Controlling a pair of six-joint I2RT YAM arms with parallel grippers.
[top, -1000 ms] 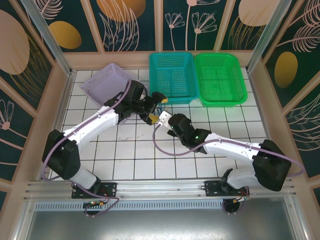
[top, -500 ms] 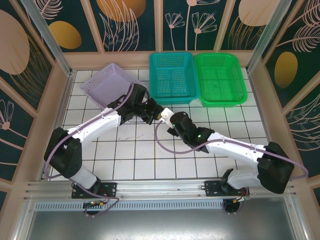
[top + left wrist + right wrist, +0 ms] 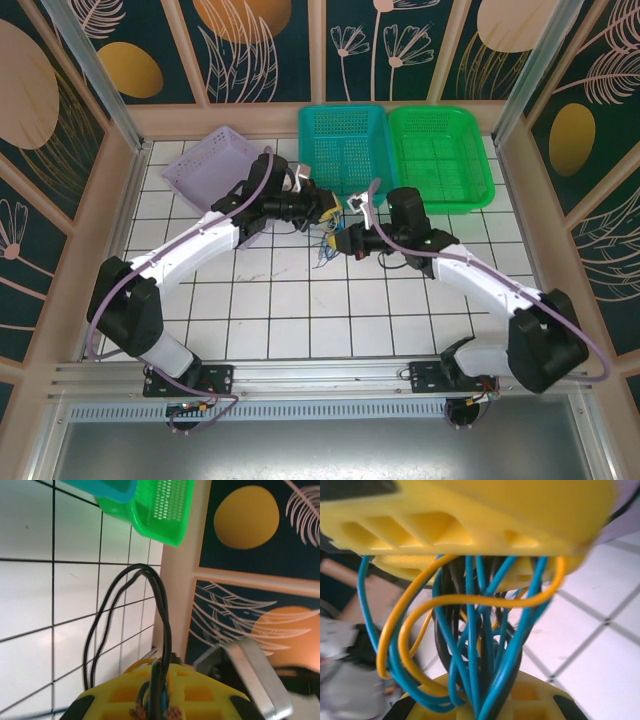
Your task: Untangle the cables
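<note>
Mid-desk, just near of the teal basket (image 3: 306,150), both hands were pinched shut on the cables (image 3: 325,250). The left hand (image 3: 330,213) held black strands and the right hand (image 3: 345,240) the blue-yellow-black snarl. Judged step: grips taken, pull-apart pending. Next move probably needed slow separation, no yank. White gridded desk (image 3: 250,300); green basket (image 3: 445,208) and lilac basket (image 3: 205,165) far; leaf-print walls.

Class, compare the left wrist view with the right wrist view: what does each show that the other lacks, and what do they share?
Left wrist view: the green basket, a teal basket corner and painted wall panels. Right wrist view: yellow cables looping through the bunch. Shared: black cables and blue cables running into a yellow finger, over the white tiled table.
</note>
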